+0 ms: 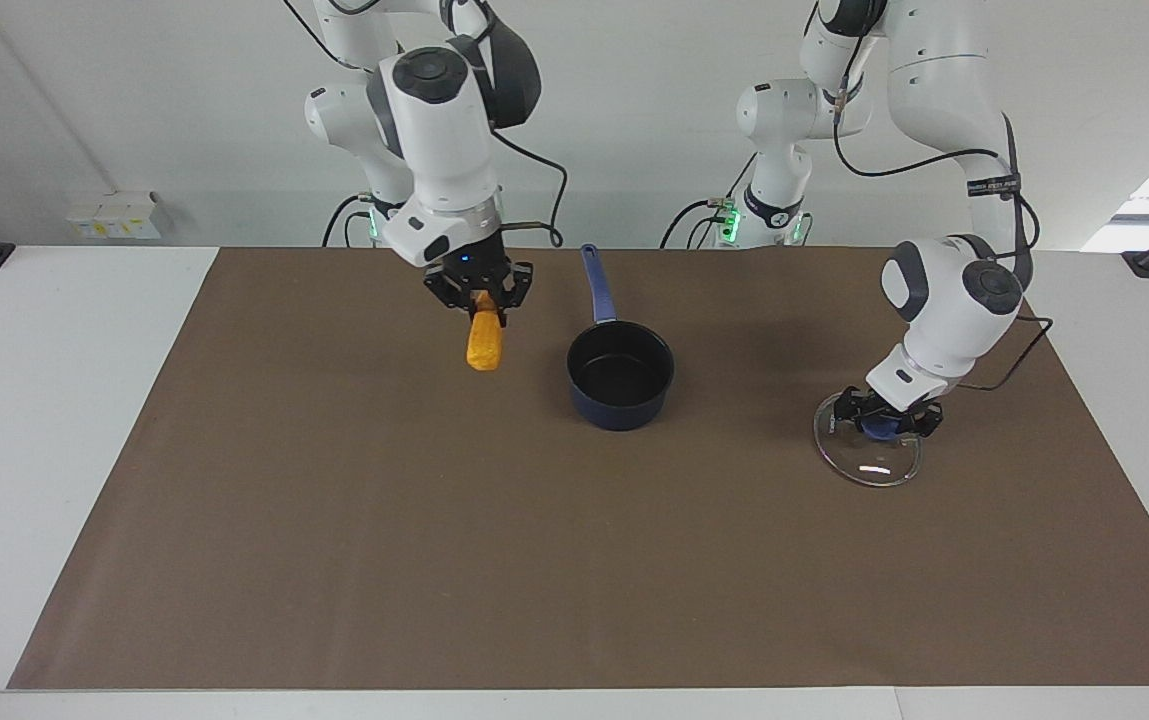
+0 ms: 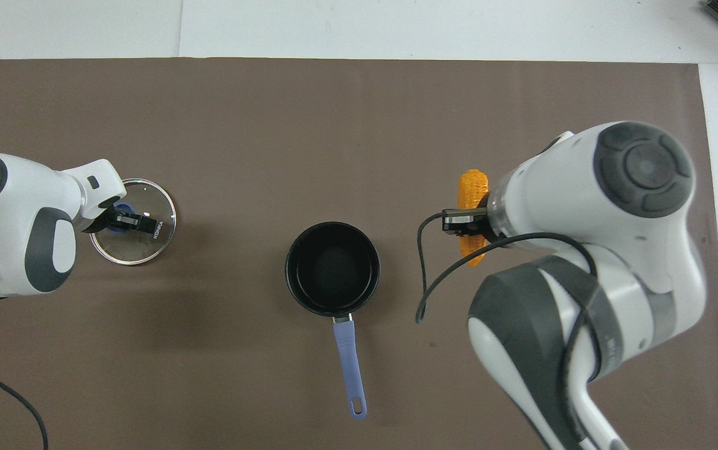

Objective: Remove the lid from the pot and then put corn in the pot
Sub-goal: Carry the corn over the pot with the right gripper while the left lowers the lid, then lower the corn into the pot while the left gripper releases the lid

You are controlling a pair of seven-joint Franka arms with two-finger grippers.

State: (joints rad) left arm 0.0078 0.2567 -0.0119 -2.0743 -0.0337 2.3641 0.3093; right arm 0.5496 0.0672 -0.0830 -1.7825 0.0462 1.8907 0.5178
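The dark blue pot (image 1: 620,412) stands open on the brown mat with its handle (image 1: 599,285) pointing toward the robots; it also shows in the overhead view (image 2: 290,270). My right gripper (image 1: 482,300) is shut on the middle of the orange-yellow corn (image 1: 483,345), which is held level over the mat beside the pot, toward the right arm's end. The corn also shows in the overhead view (image 2: 472,186). The glass lid (image 1: 874,468) lies flat on the mat toward the left arm's end. My left gripper (image 1: 884,425) is down at its blue knob.
The brown mat (image 1: 434,560) covers most of the white table. A black cable (image 2: 424,294) hangs from the right arm's wrist. A small white box (image 1: 114,215) sits at the table's edge nearest the robots, at the right arm's end.
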